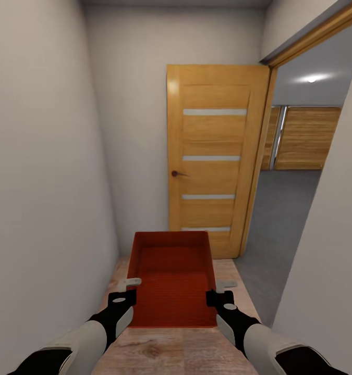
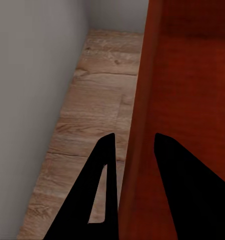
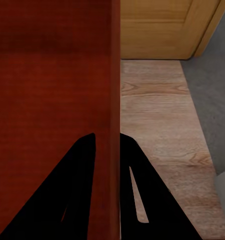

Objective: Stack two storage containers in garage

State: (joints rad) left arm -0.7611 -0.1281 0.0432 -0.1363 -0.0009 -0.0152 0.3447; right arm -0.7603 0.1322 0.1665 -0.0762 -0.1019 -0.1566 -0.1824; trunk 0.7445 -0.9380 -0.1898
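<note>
Both-handed, left pincer (image 1: 124,292) and right pincer (image 1: 218,295) clamp unlabelled storage container (image 1: 171,278).

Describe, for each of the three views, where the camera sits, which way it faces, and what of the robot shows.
Head view: high on the robot, looking forward and down a narrow hall at the bin, the door and the grey floor beyond; both forearms show.
Left wrist view: looks along the left tool, which straddles the bin's wall, over wood planks.
Right wrist view: looks along the right tool, pinching the opposite wall, toward the door's foot.
All three share the bin.
</note>
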